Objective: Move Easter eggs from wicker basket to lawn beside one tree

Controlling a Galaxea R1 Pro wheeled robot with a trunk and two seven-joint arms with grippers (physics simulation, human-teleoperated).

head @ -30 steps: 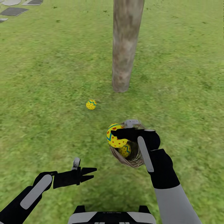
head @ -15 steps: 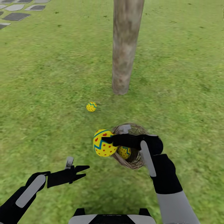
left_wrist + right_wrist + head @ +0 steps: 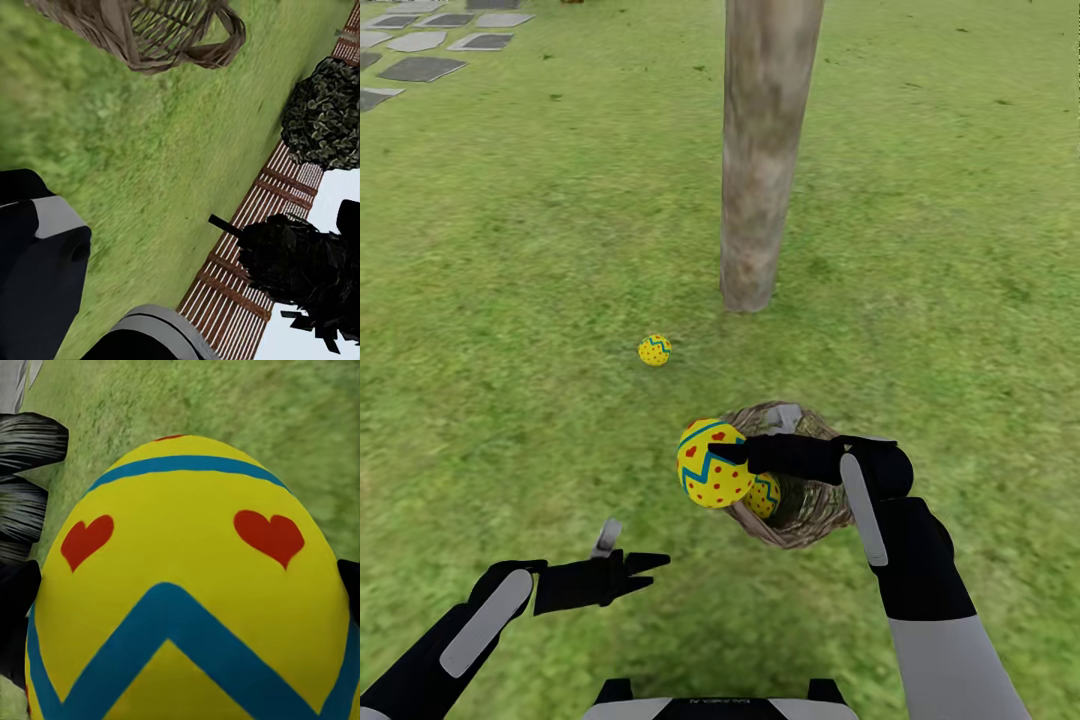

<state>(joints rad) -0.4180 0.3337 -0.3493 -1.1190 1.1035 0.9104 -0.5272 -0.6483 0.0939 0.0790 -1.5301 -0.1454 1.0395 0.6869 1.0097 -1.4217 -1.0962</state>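
Right gripper (image 3: 732,455): closed on an Easter egg, held at the near-left rim of the wicker basket, clear of the grass.
Held egg (image 3: 712,464): yellow, blue zigzag, red hearts and dots; up close in the right wrist view (image 3: 187,585) a dark finger shows at either edge of it.
Left gripper (image 3: 645,573): jaws apart, holding nothing, low over the lawn, well to the left of the basket.
Wicker basket (image 3: 815,500): sits on the lawn short of the tree; its twig weave and a loop handle also show in the left wrist view (image 3: 161,34).
Egg in basket (image 3: 765,495): one left inside, partly hidden behind the held egg.
Egg on lawn (image 3: 654,350): lies on the grass near the foot of the tree, to its left.
Tree (image 3: 765,150): thick grey-beige trunk, upright, beyond the basket.
Lawn (image 3: 510,250): flat, mottled green.
Progress (judged): one placed, one in hand, one to fetch.
Risk, grip: smooth rounded shell pinched by two fingers; a quick swing could squeeze it out.
Risk, release: dropped from height, it may bounce out of the basket.
Risk, path: the arm reaches over the basket; a low sweep could knock or tip it.
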